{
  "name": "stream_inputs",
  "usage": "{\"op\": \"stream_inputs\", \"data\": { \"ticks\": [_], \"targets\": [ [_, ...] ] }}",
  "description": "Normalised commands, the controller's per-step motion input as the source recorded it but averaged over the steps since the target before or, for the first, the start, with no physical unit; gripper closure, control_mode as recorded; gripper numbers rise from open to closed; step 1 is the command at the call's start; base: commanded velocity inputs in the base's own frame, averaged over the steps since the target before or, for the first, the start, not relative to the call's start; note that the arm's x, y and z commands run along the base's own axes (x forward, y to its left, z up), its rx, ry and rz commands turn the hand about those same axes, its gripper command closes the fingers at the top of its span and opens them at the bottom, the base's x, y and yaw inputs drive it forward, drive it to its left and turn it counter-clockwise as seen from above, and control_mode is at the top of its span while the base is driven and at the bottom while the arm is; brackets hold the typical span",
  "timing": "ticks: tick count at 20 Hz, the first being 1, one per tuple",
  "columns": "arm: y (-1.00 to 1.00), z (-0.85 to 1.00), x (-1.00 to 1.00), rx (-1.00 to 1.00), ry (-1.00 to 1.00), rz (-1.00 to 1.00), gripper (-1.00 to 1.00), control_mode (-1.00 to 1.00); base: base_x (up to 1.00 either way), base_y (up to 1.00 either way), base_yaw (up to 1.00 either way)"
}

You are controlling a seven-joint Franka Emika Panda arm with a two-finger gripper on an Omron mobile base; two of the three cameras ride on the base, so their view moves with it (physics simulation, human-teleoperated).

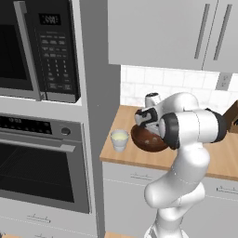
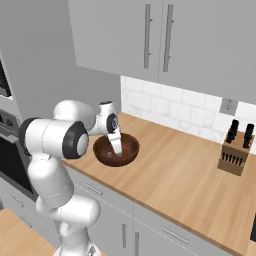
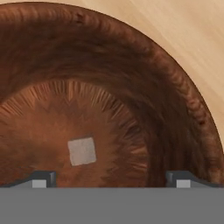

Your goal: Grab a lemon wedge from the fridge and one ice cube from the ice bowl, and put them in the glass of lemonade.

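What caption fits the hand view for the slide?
Open fingers poised inside the brown ice bowl, above a single ice cube on its floor.

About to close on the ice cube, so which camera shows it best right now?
The hand view: the ice cube lies plain on the floor of the ice bowl, between the open gripper tips. In the right base view the gripper reaches into the bowl and covers that spot; the left base view is blocked by the arm.
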Motion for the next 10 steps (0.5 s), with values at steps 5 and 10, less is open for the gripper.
{"op": "stream_inputs", "data": {
  "ticks": [5,10],
  "targets": [
    [0.00,-0.01,0.13,0.00,0.00,0.00,-1.00,-1.00,0.00,0.00,0.00],
    [0.00,-0.18,0.13,-0.01,0.00,0.00,-1.00,-1.00,0.00,0.00,0.00]
  ]
}}
